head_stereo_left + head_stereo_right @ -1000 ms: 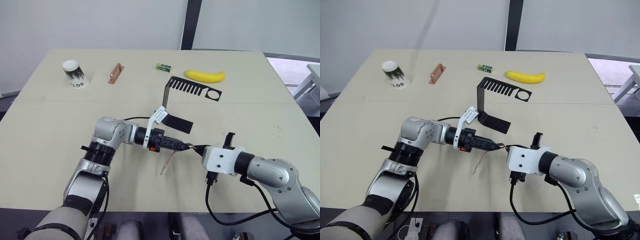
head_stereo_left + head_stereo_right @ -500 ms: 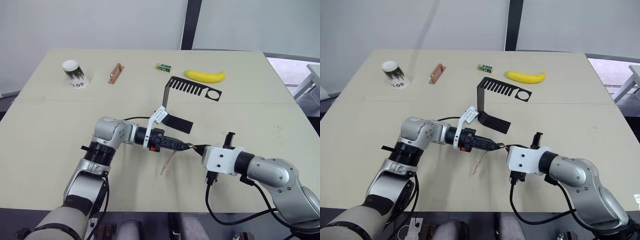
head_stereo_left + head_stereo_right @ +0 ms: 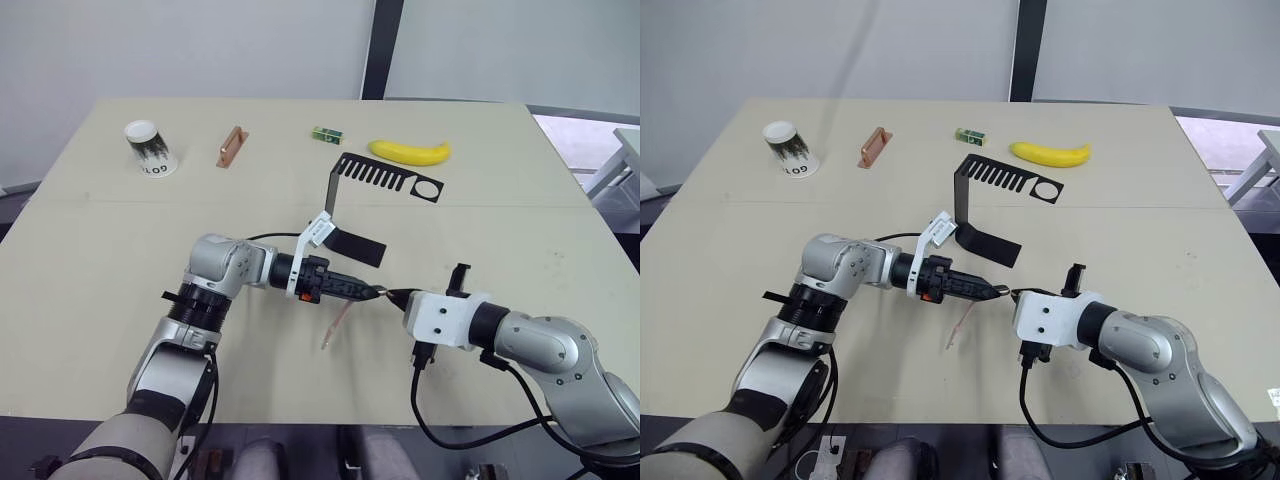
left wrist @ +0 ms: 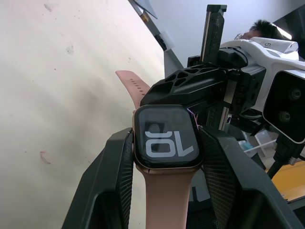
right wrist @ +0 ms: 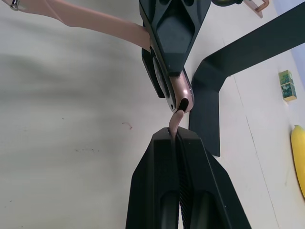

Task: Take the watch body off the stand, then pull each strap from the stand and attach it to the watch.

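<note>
Now 1 watch body (image 4: 165, 136) in left claw (image 4: 164, 157), 1 of 2 straps (image 5: 177, 120) in right claw (image 5: 177, 138).

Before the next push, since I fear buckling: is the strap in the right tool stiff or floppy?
Probably floppy: the strap curves between the right tool and the watch body. The attached strap droops toward the table, so it likely buckles.

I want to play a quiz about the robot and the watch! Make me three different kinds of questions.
1. True or false: the watch body is on the stand.
2. What pinches the loose strap? A) left gripper B) right gripper C) nothing
3. Fill in: the yellow fruit behind the stand is a ____.

Key: 1 false, the left gripper holds it; 2 B; 3 banana.
</note>
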Robot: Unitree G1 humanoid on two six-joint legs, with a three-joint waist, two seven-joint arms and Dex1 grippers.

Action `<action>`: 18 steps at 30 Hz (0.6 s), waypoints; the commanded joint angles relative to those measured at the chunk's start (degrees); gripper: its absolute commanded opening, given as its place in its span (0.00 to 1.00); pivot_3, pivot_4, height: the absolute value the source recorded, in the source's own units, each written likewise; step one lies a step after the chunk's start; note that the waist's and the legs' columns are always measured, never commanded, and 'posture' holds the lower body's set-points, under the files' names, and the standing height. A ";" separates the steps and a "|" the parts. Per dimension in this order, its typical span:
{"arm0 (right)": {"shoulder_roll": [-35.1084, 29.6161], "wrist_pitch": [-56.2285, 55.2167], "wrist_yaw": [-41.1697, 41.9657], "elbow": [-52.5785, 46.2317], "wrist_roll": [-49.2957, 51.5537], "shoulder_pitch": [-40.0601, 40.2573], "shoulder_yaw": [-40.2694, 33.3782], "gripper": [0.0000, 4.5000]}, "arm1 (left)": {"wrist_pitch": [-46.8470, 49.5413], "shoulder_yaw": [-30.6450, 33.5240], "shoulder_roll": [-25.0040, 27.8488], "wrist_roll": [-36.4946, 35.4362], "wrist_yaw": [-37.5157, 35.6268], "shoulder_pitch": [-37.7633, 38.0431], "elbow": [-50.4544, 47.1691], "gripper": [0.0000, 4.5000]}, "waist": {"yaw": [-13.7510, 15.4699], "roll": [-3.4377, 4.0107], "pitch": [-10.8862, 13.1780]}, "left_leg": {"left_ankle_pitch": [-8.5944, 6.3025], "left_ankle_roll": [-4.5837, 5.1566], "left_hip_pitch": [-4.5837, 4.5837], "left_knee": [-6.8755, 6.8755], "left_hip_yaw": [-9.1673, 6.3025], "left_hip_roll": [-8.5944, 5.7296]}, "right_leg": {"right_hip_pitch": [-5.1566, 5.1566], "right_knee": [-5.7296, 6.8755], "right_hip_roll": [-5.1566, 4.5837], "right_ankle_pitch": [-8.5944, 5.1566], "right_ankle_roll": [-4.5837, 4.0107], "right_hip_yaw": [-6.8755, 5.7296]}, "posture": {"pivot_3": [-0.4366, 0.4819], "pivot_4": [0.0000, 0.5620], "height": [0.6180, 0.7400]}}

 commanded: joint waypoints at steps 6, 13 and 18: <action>0.14 -0.49 0.24 -2.61 0.48 -1.51 -0.92 0.00 | -1.13 -0.70 -1.91 -2.20 -0.84 -0.87 -0.56 0.36 | 0.00 0.00 0.00 | 0.00 0.00 0.00 0.00 0.00 0.00 | 0.00 0.00 0.00 0.00 0.00 0.00 | 0.48 0.27 1.00; 0.17 -0.15 0.26 -2.62 0.40 -1.96 -0.65 0.00 | -1.17 -0.83 -2.12 -2.34 -0.66 -0.81 -0.89 0.36 | 0.00 0.00 0.00 | 0.00 0.00 0.00 0.00 0.00 0.00 | 0.00 0.00 0.00 0.00 0.00 0.00 | 0.48 0.27 1.00; 0.18 0.03 0.30 -2.61 0.36 -2.29 -0.50 0.00 | -1.36 -0.79 -2.50 -2.28 -0.37 -0.80 -0.89 0.36 | 0.00 0.00 0.00 | 0.00 0.00 0.00 0.00 0.00 0.00 | 0.00 0.00 0.00 0.00 0.00 0.00 | 0.48 0.27 1.00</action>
